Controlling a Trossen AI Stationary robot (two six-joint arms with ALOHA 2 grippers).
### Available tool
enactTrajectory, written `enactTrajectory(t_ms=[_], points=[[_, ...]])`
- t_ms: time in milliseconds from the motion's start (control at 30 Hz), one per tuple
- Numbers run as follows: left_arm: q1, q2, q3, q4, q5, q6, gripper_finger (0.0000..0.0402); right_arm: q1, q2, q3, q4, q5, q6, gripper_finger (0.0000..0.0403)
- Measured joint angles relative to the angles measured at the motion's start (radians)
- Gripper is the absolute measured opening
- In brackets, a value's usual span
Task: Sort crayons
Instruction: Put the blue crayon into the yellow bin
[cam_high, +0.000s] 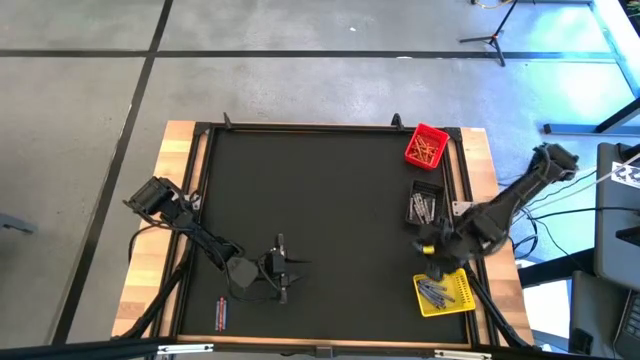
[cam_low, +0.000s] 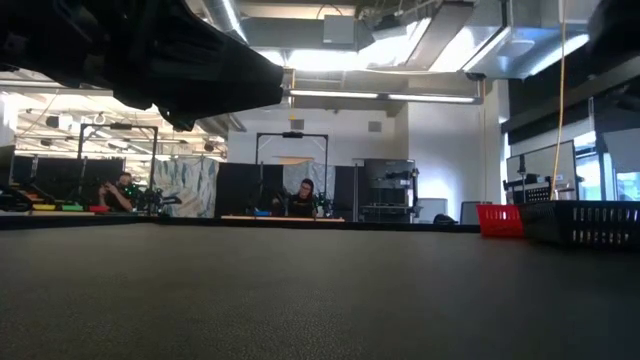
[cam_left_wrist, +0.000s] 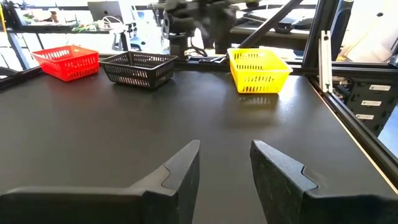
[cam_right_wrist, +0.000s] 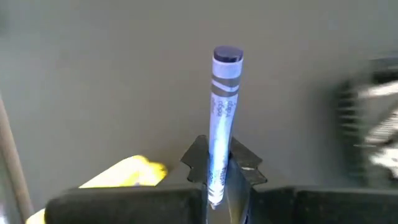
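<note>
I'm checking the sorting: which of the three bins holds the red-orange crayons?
The red bin, at the far right corner of the table. Its crayons are red-orange; the black bin holds grey ones and the yellow bin blue ones.

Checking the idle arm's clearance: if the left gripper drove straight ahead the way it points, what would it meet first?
Probably the yellow bin, nearly dead ahead of the open left gripper across bare black mat; depth is hard to judge.

Print is showing on the blue crayon's (cam_right_wrist: 222, 118) wrapper, too blurred for reading; no other text is showing
</note>
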Motion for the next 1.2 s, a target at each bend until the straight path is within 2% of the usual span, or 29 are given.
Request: enactTrajectory(t_ms=[233, 533, 733, 833, 933, 1100, 1200], points=[[0.0, 0.0, 0.0, 0.0, 0.0, -0.001, 0.0135, 0.189, 0.097, 0.025, 0.074, -0.008, 0.136, 0.0018], [0.0, 0.0, 0.0, 0.0, 0.0, -0.022, 0.0135, 0.369, 0.202, 0.093, 0.207, 0.027, 0.228, 0.0028], [0.0, 0.0, 0.0, 0.0, 0.0, -0.026, 0.0135, 0.448, 0.27, 0.063, 0.175, 0.027, 0.339, 0.0029], [0.0, 0.0, 0.0, 0.0, 0.0, -0.027, 0.0135, 0.456, 0.292, 0.038, 0.154, -0.014, 0.41, 0.0033], [0.0, 0.0, 0.0, 0.0, 0.0, -0.027, 0.0135, 0.454, 0.289, 0.036, 0.129, -0.062, 0.433, 0.0057], [0.0, 0.0, 0.0, 0.001, 0.0, -0.028, 0.0135, 0.43, 0.258, 0.056, 0.073, -0.089, 0.416, 0.0125], [0.0, 0.0, 0.0, 0.005, 0.0, -0.033, 0.0135, 0.396, 0.224, 0.069, 0.084, -0.048, 0.378, 0.0154]])
